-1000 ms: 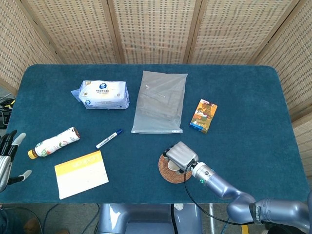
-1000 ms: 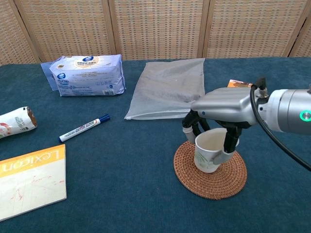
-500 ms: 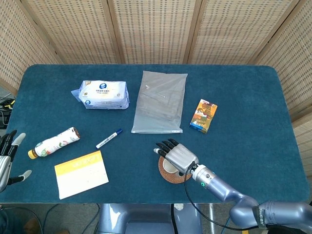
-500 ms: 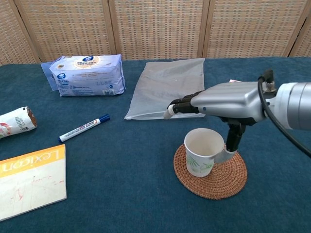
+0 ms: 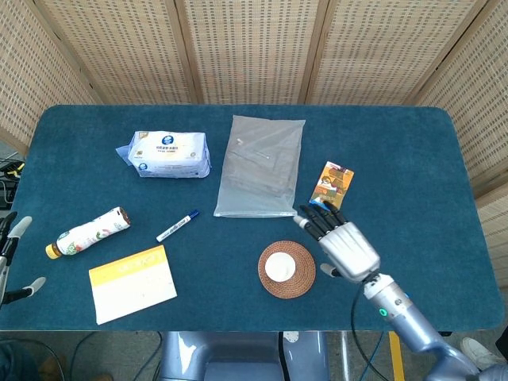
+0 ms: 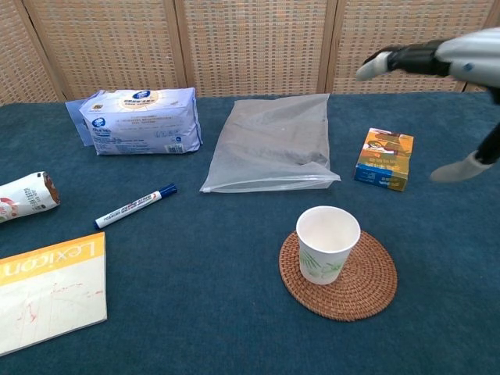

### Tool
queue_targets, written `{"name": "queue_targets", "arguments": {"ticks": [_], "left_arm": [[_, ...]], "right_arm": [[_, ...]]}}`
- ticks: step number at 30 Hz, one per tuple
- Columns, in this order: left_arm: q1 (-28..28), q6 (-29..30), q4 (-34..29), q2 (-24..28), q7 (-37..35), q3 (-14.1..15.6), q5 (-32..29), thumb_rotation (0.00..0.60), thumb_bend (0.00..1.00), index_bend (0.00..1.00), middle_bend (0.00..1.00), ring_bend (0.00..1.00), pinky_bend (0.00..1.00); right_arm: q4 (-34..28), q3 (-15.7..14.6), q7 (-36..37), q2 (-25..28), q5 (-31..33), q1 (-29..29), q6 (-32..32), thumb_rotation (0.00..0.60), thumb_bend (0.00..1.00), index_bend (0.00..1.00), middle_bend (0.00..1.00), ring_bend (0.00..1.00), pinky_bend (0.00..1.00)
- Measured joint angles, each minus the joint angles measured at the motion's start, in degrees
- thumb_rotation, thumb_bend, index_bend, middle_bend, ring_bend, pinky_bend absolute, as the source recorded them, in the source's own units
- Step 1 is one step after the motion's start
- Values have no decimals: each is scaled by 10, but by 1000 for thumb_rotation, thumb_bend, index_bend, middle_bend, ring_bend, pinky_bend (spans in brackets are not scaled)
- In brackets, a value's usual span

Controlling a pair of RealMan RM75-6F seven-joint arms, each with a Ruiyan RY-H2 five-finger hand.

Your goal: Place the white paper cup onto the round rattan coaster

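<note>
The white paper cup (image 6: 326, 243) (image 5: 279, 267) stands upright on the round rattan coaster (image 6: 361, 281) (image 5: 301, 276), toward the coaster's left side. My right hand (image 5: 343, 243) (image 6: 437, 62) hovers raised to the right of the cup with fingers spread, holding nothing and well apart from it. At the far left edge of the head view only a few fingers of my left hand (image 5: 9, 254) show, spread beside the table and holding nothing.
A small orange box (image 6: 383, 159) lies right of the grey plastic bag (image 6: 275, 141). A tissue pack (image 6: 141, 119), a marker (image 6: 135, 205), a lying bottle (image 5: 86, 232) and a yellow booklet (image 5: 132, 282) occupy the left half of the table (image 5: 413, 143).
My right hand let go of the cup, opened, then lifted away up and to the right. The cup stays on the coaster. My left hand slid slightly further out of view.
</note>
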Motion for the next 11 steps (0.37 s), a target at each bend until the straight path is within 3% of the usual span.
{"name": "queue_targets", "arguments": {"ticks": [5,11], "left_arm": [[7,12,-3,-1,3,3,10,600,0,0,0,0,0],[11,18,-5,-3,6,5,13,600,0,0,0,0,0]], "right_arm": [[70,-14,106,10,-50,-86,128,600,0,5,0,0,0],[146,-32,157,-2,-58,-176,201,600,0,0,0,0,0]]}}
